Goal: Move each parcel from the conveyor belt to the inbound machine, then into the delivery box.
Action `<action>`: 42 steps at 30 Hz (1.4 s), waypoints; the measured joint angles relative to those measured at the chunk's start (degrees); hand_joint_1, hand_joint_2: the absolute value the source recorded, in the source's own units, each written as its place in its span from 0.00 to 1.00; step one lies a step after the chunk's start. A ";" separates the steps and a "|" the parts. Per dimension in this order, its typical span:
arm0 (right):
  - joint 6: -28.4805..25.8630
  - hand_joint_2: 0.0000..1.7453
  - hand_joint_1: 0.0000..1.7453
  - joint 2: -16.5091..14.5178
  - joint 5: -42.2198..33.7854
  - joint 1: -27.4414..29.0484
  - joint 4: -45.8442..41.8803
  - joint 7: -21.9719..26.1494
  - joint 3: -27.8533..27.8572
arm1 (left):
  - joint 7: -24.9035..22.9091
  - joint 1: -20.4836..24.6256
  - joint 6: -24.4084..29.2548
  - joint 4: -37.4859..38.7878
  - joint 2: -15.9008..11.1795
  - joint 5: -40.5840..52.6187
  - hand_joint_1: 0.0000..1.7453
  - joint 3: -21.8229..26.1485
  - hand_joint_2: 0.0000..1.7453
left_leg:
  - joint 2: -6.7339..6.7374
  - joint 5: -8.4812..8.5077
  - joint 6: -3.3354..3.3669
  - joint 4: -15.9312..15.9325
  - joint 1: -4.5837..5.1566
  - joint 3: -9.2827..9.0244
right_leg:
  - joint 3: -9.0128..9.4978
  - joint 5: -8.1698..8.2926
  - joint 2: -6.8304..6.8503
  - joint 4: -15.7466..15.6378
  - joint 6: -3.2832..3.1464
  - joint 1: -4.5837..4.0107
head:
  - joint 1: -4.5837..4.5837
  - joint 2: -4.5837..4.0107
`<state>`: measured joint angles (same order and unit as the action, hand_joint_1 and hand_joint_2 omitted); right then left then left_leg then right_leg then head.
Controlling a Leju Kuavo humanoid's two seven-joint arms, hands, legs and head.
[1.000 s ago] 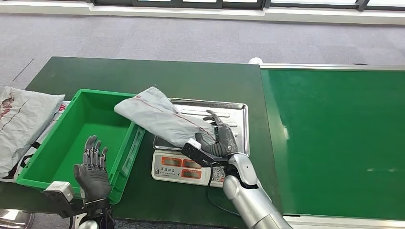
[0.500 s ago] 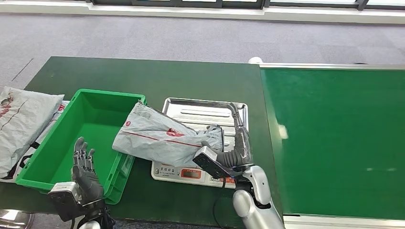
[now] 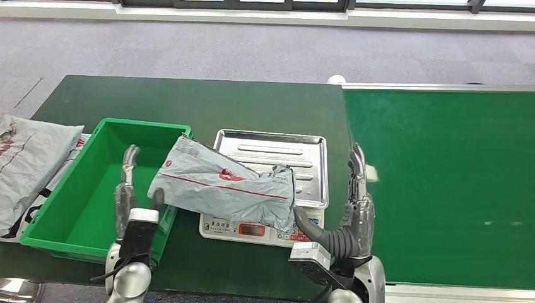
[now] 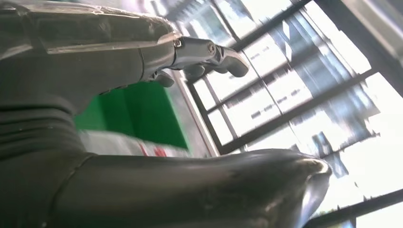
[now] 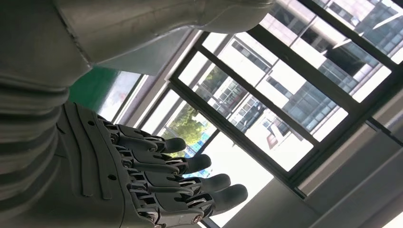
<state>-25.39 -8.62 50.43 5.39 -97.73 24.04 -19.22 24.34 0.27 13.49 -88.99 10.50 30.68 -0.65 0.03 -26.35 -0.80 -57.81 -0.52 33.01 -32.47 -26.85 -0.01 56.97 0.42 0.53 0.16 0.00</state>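
Nearest to me, at the lower edge of my head view, my two hands rise from below with their fingers pointing up and away from me. My left hand (image 3: 129, 202) is in front of the near right corner of the green delivery box (image 3: 63, 208); its fingers are straight and apart, and it holds nothing. Its thumb side comes very close to the lower left edge of the grey parcel (image 3: 221, 189), but I cannot tell whether it touches. My right hand (image 3: 347, 221) stands just to the right of the scale, over the strip of dark table (image 3: 189, 101) beside the conveyor belt (image 3: 441, 183). Its fingers are stretched out and spread, its thumb points left toward the parcel's near right corner, and it holds nothing. My right wrist view confirms this: the dark fingers (image 5: 190, 183) fan out against bright windows with nothing between them.

A little farther out, the parcel, a crumpled grey mail bag with red print, lies slanted. Its right half rests on the steel tray of the inbound machine (image 3: 271, 151), a scale with a small display and keypad on its front. Its left end reaches over the right rim of the delivery box.

To the far left, another grey bag (image 3: 25, 158) lies on the table outside the box. On the right, the belt stretches away, green and flat. Beyond the table is grey carpet (image 3: 252, 50).
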 joint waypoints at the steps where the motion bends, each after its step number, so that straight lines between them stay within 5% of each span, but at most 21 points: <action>1: -0.18 1.00 0.00 0.15 -0.35 1.20 -1.62 0.55 0.03 | -1.08 1.57 -0.69 1.18 -0.71 3.72 0.00 -1.24 1.00 | 0.00 0.01 0.01 0.00 0.00 0.00 | 0.00 0.01 0.01 0.00 0.00 0.00 | 0.00 0.00; 10: 0.60 1.00 0.00 0.70 -4.84 5.18 -9.73 5.97 0.44 | -7.43 19.04 -0.48 17.54 -7.07 33.58 0.00 -14.69 1.00 | 0.06 0.15 0.04 -0.01 0.05 0.04 | 0.01 0.23 -0.04 0.01 0.02 0.05 | -0.01 0.00; 15: 1.26 1.00 0.00 0.73 -5.57 5.34 -10.82 7.08 0.53 | -8.05 24.37 -0.79 26.00 -8.59 42.20 0.00 -21.22 1.00 | 0.08 0.16 0.04 -0.01 0.05 0.03 | 0.00 0.25 -0.08 0.02 0.03 0.04 | -0.01 0.00; 23: 1.39 1.00 0.00 0.79 -5.69 5.31 -11.26 6.85 0.62 | -6.12 29.64 -6.90 34.39 -11.02 43.87 0.00 -29.00 1.00 | -0.12 0.16 0.04 0.00 0.04 -0.04 | 0.22 0.15 0.07 0.01 0.05 0.04 | -0.01 0.00; 32: 1.39 1.00 0.00 0.81 -5.56 5.32 -11.34 6.77 0.64 | -5.83 31.87 -7.26 36.91 -11.73 43.66 0.00 -31.43 1.00 | -0.10 0.34 0.04 0.01 0.04 -0.14 | 0.31 0.31 0.05 0.01 0.06 0.03 | 0.01 0.00; 33: 1.39 1.00 0.00 0.81 -5.56 5.32 -11.34 6.77 0.64 | -5.83 31.94 -7.26 37.06 -11.79 43.66 0.07 -31.53 1.00 | -0.10 0.37 0.02 0.01 0.04 -0.14 | 0.31 0.33 0.05 0.01 0.04 0.03 | 0.01 0.00; 36: 1.40 1.00 0.00 0.85 -5.55 5.32 -11.34 6.77 0.65 | -5.80 32.08 -7.33 37.40 -11.97 43.64 0.82 -31.76 1.00 | -0.11 0.43 -0.02 0.01 0.04 -0.15 | 0.31 0.36 0.04 0.02 0.01 0.01 | 0.00 0.00; 37: 1.40 1.00 0.00 0.86 -5.53 5.32 -11.34 6.75 0.66 | -5.75 32.11 -7.54 37.48 -12.03 43.51 1.00 -31.82 1.00 | -0.11 0.45 -0.02 0.02 0.03 -0.15 | 0.31 0.37 0.05 0.02 0.00 0.00 | 0.00 0.00; 42: 1.39 1.00 0.00 0.91 -5.39 5.25 -11.34 6.63 0.66 | -4.82 32.40 -11.21 37.88 -12.96 41.08 1.00 -32.42 1.00 | -0.12 0.48 -0.03 0.03 0.00 -0.14 | 0.34 0.37 0.08 0.03 -0.01 0.00 | -0.01 0.00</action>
<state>-24.00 -7.71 45.04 10.64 -109.07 30.68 -18.56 19.51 32.67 2.28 -51.11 -2.46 71.76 -33.07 -0.09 -25.86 -0.84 -57.79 -0.52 32.87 -32.14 -26.48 0.07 57.00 0.41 0.53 0.16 0.00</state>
